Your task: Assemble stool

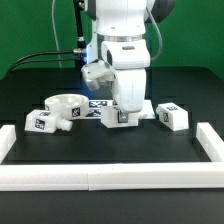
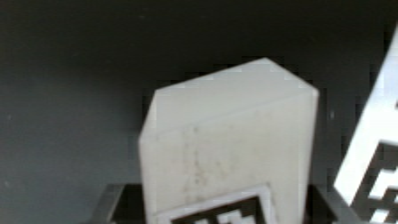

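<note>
My gripper hangs low over the black table near the middle and is shut on a white stool leg whose tagged block shows between the fingers. In the wrist view the leg takes up the middle of the picture, standing up from between the dark fingers, with a tag at its held end. The round dish-like seat lies to the exterior view's left of the gripper. Another leg lies in front of the seat, and a third lies to the exterior view's right.
The marker board lies flat behind the gripper, partly hidden by it. Long white rails fence the table's front and both sides. A tagged white part shows at the wrist view's edge.
</note>
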Controlling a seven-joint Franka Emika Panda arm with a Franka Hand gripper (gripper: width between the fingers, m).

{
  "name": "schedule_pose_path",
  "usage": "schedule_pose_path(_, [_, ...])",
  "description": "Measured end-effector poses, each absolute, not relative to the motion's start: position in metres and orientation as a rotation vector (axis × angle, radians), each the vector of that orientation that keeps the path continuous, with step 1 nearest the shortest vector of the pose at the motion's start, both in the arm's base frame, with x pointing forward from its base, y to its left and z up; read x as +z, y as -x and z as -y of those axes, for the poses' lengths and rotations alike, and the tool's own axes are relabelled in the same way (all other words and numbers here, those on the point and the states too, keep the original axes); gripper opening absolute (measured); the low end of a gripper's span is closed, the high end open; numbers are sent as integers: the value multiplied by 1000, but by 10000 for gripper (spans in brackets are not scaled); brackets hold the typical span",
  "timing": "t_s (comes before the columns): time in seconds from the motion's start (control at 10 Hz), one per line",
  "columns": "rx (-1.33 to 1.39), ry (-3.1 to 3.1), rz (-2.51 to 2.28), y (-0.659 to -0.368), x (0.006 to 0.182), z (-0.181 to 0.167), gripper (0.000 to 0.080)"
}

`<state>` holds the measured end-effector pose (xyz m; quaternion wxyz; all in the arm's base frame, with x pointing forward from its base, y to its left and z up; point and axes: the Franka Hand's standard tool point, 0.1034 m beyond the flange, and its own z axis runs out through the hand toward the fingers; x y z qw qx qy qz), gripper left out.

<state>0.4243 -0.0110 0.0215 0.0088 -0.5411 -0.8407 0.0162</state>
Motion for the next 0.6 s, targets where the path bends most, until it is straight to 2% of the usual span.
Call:
schedule_pose_path(0.2, [86,1348,2809,-416,18,16,320])
schedule_pose_path(0.6, [105,1064,2924,-413,16,22,321])
